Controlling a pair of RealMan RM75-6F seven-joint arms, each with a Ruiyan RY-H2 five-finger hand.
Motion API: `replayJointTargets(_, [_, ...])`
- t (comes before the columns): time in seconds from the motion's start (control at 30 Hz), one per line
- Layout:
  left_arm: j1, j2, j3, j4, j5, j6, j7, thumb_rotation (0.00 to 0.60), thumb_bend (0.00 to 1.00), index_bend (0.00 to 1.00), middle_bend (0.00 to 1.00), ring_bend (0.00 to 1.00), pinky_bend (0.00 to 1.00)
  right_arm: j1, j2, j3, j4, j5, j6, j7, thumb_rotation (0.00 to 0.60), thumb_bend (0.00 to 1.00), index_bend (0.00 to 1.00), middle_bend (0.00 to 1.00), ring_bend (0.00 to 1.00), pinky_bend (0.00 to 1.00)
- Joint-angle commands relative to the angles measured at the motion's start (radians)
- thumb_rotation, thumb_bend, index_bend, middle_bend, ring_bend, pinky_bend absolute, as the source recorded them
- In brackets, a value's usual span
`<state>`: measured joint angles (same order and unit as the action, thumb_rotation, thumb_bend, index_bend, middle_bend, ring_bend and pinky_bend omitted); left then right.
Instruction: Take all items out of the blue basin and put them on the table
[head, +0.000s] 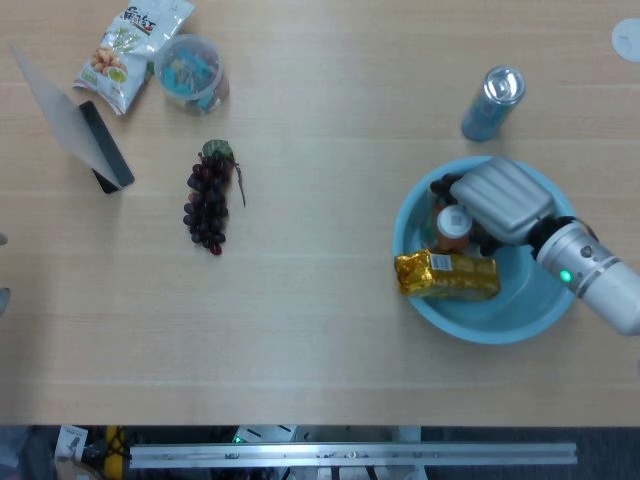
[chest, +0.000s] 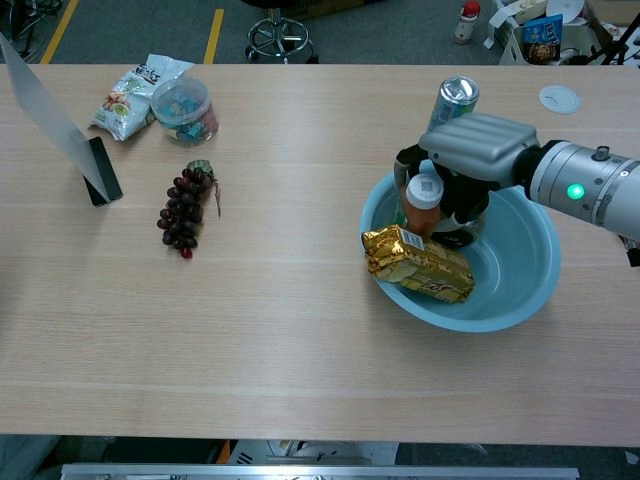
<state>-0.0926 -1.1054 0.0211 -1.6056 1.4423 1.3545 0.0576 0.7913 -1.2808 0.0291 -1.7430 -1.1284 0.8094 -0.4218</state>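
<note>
While the right hand (chest: 468, 160) reaches down into the blue basin (chest: 530, 275), its dark fingers (chest: 410, 165) are wrapped around an orange bottle (chest: 422, 205) with a white cap, gripping it upright at the basin's far-left inner side. From the head view, the same right hand (head: 497, 203) covers the bottle (head: 452, 228) from the right, the silver back of the hand facing up. Just in front of the bottle, a gold foil packet (chest: 418, 264) lies across the basin's left rim, part inside and part hanging over the edge. Behind the basin stands a light-blue drink can (chest: 451, 107), upright on the table (chest: 300, 320), close to the hand but not touching the basin, as far as I can tell.

Over on the far left: a bunch of dark grapes (chest: 183, 210), a clear round tub (chest: 183, 108) of colourful bits, a snack bag (chest: 132, 93) just beside it, and a black phone (chest: 101, 169) leaning against a pale stand (chest: 45, 105). A small white disc (chest: 558, 98) sits at the far-right table edge. Only the tips of the left hand show, at the head view's left edge.
</note>
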Motion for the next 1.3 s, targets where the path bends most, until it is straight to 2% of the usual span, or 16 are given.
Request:
replayJointTargets(0.03, [0.001,0.001,0.0,-0.001,0.0,0.001,0.001,0.6,0.27,0.31,0.31,0.25,0.32,-0.005,0.01,0.004,-0.009,-0.01,0.01,0.013,0.6,0.3,0.58,0.56,0.62,0.78])
replayJointTargets(0.37, [-0.002,0.009,0.0,-0.024,0.005,0.003,0.022,0.6,0.27,0.31,0.31,0.25,0.32,-0.039,0.111,0.022,-0.091,-0.092,0.058,0.113,0.6,0.3,0.59,0.56,0.62,0.78])
replayJointTargets(0.67, [-0.009,0.015,-0.001,-0.051,0.007,-0.002,0.047,0.6,0.27,0.31,0.31,0.25,0.32,-0.103,0.272,0.053,-0.154,-0.139,0.138,0.238,0.6,0.3,0.58,0.56,0.62,0.78])
replayJointTargets(0.8, [-0.012,0.017,-0.002,-0.063,0.009,-0.003,0.056,0.6,0.27,0.31,0.31,0.25,0.32,-0.142,0.361,0.068,-0.169,-0.146,0.167,0.331,0.6,0.3,0.59,0.56,0.62,0.78])
replayJointTargets(1.1, [-0.025,0.014,-0.003,-0.085,0.016,-0.014,0.084,0.6,0.27,0.31,0.31,0.25,0.32,-0.222,0.475,0.064,-0.122,-0.15,0.189,0.466,0.6,0.3,0.58,0.56,0.62,0.78])
replayJointTargets(1.3, [-0.036,0.007,-0.002,-0.097,0.017,-0.028,0.103,0.6,0.27,0.31,0.31,0.25,0.32,-0.256,0.468,0.048,-0.029,-0.119,0.149,0.536,0.6,0.3,0.59,0.56,0.62,0.78])
